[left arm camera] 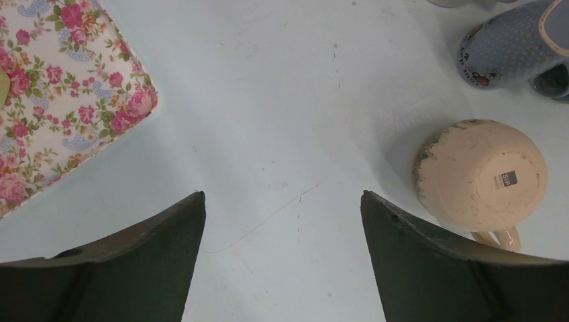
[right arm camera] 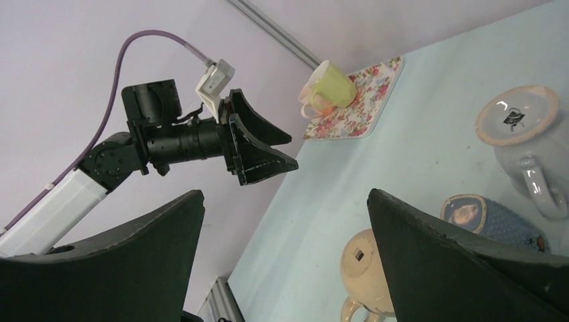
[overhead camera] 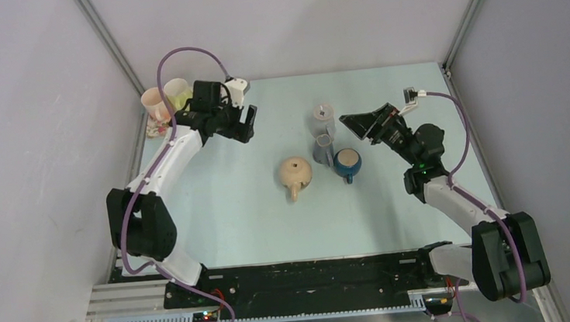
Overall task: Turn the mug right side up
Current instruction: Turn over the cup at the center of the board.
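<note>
Glaze likely makes the upside-down beige mug (left arm camera: 480, 174) slippery and brittle, so I'd span its wall, my left fingers (left arm camera: 127, 261) and right fingers (right arm camera: 100, 261) both spread, empty.

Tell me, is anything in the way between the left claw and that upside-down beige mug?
Nothing visible. Only bare table lies between the open left gripper and the beige mug; the dotted mug lies clear of that path.

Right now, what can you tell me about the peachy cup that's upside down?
The peach mug looks ceramic, with scuffed greyish patches on one side. It stands upside down on the pale table, base up with a small dark label. Its handle points toward the table's near edge. Only the table touches it.
</note>
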You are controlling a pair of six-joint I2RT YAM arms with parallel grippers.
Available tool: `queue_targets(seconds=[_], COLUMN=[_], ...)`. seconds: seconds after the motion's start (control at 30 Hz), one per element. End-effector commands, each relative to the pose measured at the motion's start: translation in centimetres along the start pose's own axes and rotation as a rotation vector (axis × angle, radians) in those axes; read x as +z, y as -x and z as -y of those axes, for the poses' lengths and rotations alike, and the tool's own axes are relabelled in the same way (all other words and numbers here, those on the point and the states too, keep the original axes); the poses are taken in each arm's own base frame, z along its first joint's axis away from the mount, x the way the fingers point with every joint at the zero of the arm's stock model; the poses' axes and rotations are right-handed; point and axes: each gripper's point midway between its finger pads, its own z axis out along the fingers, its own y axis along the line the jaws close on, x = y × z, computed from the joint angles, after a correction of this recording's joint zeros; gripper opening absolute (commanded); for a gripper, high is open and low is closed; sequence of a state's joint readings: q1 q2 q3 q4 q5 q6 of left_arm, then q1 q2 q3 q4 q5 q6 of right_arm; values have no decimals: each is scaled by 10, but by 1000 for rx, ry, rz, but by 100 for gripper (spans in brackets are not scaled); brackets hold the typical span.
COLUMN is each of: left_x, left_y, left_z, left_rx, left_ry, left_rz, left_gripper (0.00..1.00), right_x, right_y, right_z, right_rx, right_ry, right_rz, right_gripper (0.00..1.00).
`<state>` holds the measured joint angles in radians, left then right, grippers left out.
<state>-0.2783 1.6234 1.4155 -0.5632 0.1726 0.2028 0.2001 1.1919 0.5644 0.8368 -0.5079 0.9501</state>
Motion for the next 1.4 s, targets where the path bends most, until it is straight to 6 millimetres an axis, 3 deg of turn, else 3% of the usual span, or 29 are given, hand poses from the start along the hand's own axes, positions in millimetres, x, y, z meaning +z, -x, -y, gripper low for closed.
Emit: queue_targets(seconds=[0.0,0.13,0.3,0.67,1.03,1.37], left_x=[-4,0,1,-4,-4,-1], left_y=[12,6,8,18,20,16], left_z=[2,7,1,3,6,9], left_rx=[14,6,8,13,26,18], left_ry=[-18,-43,-13,-20,-14,-30], left_rz=[41,27,26,52,54,45], left_gripper=[83,79,85,86,75,54], right_x=[-1,-2,0,4,3,3], right_y=[23,24,21,10,12,12], right_z=[-17,-12,-8,-1,-3,-2], right_rx=[-31,-23,-19,-7,-20,-15], right_ry=[34,15,5,-11,-6,-9], right_rz=[62,63,57,29,35,34], right_gripper=[97,97,97,96,96,96])
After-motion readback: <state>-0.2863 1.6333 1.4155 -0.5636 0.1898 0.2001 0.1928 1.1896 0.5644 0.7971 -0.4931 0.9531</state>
